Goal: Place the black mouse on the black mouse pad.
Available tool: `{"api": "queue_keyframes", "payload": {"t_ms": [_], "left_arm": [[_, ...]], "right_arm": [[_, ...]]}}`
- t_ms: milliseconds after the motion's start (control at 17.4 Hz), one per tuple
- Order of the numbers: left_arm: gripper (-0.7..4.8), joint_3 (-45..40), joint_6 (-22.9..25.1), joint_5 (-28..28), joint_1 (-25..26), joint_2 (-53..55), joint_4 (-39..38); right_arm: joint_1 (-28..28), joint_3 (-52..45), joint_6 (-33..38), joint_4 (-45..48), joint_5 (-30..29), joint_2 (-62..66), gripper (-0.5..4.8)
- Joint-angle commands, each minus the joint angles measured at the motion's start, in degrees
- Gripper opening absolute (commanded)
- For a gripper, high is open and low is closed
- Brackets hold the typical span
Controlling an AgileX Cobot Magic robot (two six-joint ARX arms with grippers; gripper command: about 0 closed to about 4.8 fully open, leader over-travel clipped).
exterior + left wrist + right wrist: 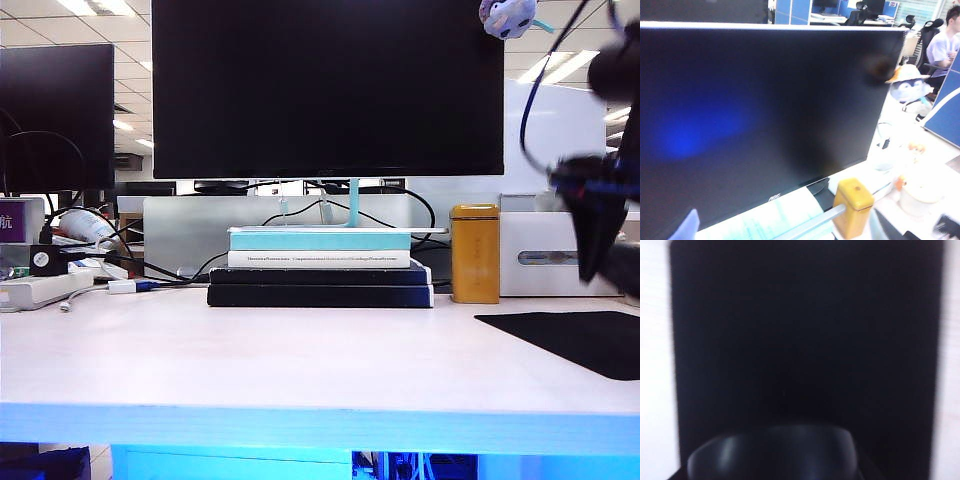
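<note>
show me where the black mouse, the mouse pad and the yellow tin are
black mouse point(772, 452): right wrist view, its rounded top.
black mouse pad point(580, 340): exterior view, bare middle.
yellow tin point(474, 255): exterior view, its front face.

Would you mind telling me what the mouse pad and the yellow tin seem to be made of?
Mouse pad: probably fabric over foam, matte; thin, flat and glare-free. Yellow tin: likely painted metal, semi-gloss; crisp edges, a lid seam and a soft sheen, though plastic is possible.
</note>
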Motion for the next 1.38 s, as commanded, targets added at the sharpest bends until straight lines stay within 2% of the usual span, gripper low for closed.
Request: {"api": "queue_keyframes", "payload": {"t_ms": [57, 344, 631, 689, 746, 804, 1033, 1091, 1148, 1205, 1263, 1378], "left_arm": [[4.79, 0.28, 0.22, 0.02, 0.07, -0.59, 0.20], [4.79, 0.28, 0.20, 0.02, 0.07, -0.68, 0.17], [4.79, 0.28, 0.20, 0.04, 0.07, -0.70, -0.15], [4.79, 0.28, 0.20, 0.11, 0.07, -0.70, -0.20], [4.79, 0.28, 0.20, 0.44, 0.07, -0.70, -0.39], [4.79, 0.28, 0.20, 0.44, 0.07, -0.79, -0.76], [4.79, 0.28, 0.26, 0.37, 0.07, -2.27, -1.31], [4.58, 0.28, 0.31, 0.15, 0.07, -3.37, -1.33], [2.39, 0.28, 0.31, 0.00, 0.07, -4.98, -1.92], [0.56, 0.28, 0.50, -0.04, 0.07, -6.62, -2.86], [0.01, 0.28, 0.77, -0.09, 0.07, -8.00, -3.58], [-0.06, 0.28, 1.73, -2.29, 0.07, -13.03, -6.38]], "right_arm": [[0.00, 0.33, -0.17, 4.09, -0.07, 3.28, 2.60], [0.00, 0.33, -0.20, 8.94, 1.44, 6.01, 2.60], [0.00, 0.33, -0.20, 8.24, 1.01, 9.03, 2.68], [0.00, 0.33, -0.20, 8.31, 1.01, 9.07, 3.01], [0.00, 0.39, -0.17, 8.48, 1.01, 9.05, 4.42], [0.00, 0.39, -0.17, 8.39, 0.72, 8.98, 4.79], [0.33, 0.42, 0.11, 9.35, -0.48, 4.46, 4.79], [0.35, 0.48, 0.72, 10.14, -0.50, 1.77, 4.79], [0.35, 0.81, 1.81, 10.80, -0.48, -2.27, 4.79], [0.35, 1.84, 2.03, 10.84, -0.26, -6.80, 4.79], [0.35, 2.64, 2.23, 11.02, -0.26, -9.73, 4.61], [0.35, 5.95, 3.04, 11.30, -0.50, -20.57, 0.07]]}}
